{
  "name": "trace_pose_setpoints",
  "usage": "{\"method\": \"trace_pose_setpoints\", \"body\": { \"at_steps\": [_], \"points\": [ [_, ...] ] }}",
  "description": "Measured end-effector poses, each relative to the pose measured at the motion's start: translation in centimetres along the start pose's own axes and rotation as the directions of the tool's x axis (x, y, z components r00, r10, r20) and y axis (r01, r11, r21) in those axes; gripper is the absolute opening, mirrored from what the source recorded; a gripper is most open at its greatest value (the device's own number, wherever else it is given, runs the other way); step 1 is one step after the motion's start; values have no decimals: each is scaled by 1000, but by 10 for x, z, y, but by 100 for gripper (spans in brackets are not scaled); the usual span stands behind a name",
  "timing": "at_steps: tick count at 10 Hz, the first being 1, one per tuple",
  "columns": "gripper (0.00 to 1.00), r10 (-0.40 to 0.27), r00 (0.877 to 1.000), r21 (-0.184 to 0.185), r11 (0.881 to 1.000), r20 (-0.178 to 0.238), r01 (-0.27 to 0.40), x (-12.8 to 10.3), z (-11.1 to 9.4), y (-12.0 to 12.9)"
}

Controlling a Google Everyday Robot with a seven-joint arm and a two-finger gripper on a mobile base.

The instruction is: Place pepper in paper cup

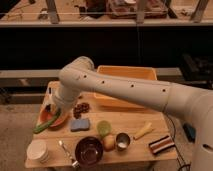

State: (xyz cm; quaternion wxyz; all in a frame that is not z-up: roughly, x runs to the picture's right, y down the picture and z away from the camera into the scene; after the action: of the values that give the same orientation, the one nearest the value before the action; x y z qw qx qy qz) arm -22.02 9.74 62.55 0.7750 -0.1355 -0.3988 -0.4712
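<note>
The long green pepper [45,123] hangs slanted from my gripper [52,110], which is shut on its upper end. Both are over the left part of the table, in front of the red bowl [61,121]. The pepper's lower tip points toward the table's left edge. The off-white paper cup [38,150] stands at the table's front left corner, below and slightly left of the pepper, apart from it. My arm reaches in from the right and hides part of the bowl.
A blue sponge [80,125], a round light-green object [104,128], a dark bowl [89,150], a small metal cup [122,141], a pale yellow item [143,131], a striped item [161,145] and a spoon [66,151] lie on the table. An orange bin [128,93] stands at the back.
</note>
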Motion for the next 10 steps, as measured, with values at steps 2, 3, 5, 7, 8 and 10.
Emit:
{"method": "trace_pose_setpoints", "body": {
  "at_steps": [2, 3, 5, 7, 8, 10],
  "points": [
    [10, -46, 998, 4, 999, 44, 46, -20, 13, -13],
    [10, -59, 997, 2, 998, 56, 59, -27, 18, -14],
    [10, -96, 993, -21, 995, 69, 97, -47, 31, -22],
    [10, -116, 990, -44, 992, 78, 120, -60, 43, -27],
    [10, -118, 990, -59, 991, 80, 123, -63, 52, -27],
    [10, -112, 990, -88, 989, 89, 120, -66, 70, -28]
  ]
}}
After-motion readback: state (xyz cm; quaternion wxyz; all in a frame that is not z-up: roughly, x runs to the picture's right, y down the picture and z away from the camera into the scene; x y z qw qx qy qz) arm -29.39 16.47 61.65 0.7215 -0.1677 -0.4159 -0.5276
